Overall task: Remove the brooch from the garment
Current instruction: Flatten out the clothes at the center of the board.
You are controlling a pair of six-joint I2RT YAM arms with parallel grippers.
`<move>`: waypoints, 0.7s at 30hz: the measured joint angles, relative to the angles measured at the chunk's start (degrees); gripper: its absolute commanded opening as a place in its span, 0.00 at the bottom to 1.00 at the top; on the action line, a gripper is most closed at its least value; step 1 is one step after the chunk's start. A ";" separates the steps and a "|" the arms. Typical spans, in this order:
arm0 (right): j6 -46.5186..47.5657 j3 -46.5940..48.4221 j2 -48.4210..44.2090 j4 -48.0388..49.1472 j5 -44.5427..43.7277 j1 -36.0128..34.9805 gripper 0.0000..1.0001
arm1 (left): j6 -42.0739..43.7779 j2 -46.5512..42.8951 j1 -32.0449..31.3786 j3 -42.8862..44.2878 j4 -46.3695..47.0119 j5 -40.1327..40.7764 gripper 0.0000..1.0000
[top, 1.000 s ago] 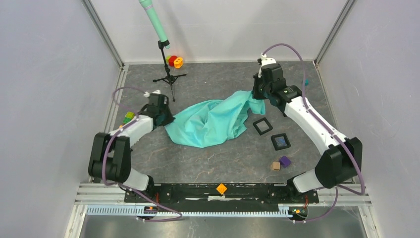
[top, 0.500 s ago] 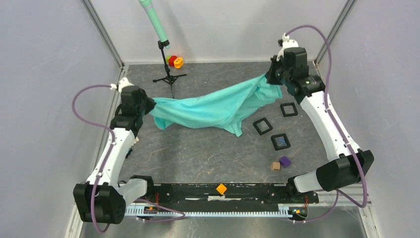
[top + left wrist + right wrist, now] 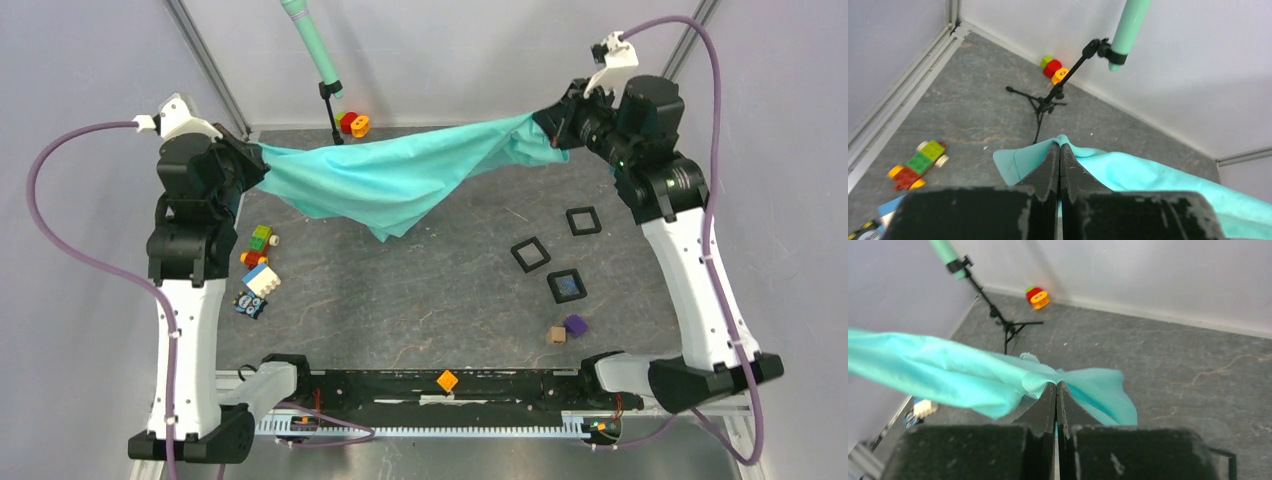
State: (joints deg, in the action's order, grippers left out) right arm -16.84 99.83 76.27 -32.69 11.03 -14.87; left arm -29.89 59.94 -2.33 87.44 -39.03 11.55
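Observation:
The garment (image 3: pixel 390 175), a turquoise T-shirt, hangs in the air, stretched between both arms above the back of the table. My left gripper (image 3: pixel 258 160) is shut on its left end, and my right gripper (image 3: pixel 548 125) is shut on its right end. A loose fold sags down in the middle. The left wrist view has the left gripper (image 3: pixel 1058 146) pinching a cloth edge, with the garment (image 3: pixel 1128 172) running off to the right. Seen from the right wrist, the right gripper (image 3: pixel 1056 385) pinches a bunch of the garment (image 3: pixel 948 372), which stretches away left. The brooch is hidden.
A tripod stand with a green tube (image 3: pixel 335 130) stands at the back, beside a red and orange toy (image 3: pixel 353 124). Toy bricks (image 3: pixel 258 245) lie at the left. Three black square frames (image 3: pixel 530 254) and two small cubes (image 3: pixel 575 324) lie at the right. An orange cube (image 3: pixel 447 381) sits on the front rail.
Both arms rose and spread apart, lifting the garment off the table and pulling it taut. The toy bricks at the left have come into view.

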 measured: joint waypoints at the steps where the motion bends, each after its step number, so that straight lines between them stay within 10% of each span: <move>1: 0.07 -1.90 -1.62 0.04 1.20 -0.02 0.00 | 0.85 -1.07 0.00 0.13 -1.42 0.20 0.02; 11: 0.85 -5.33 -6.60 -0.22 7.43 -0.02 0.00 | 4.57 4.15 0.00 11.67 -10.36 -1.90 0.02; 21: -0.37 9.25 10.40 -1.90 7.08 2.73 0.00 | 4.68 31.39 0.31 35.12 -15.58 -6.97 0.02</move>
State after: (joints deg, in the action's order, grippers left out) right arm -17.21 109.08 86.67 -34.59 18.11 -12.14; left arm -25.21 91.33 -2.02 122.56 -54.61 4.58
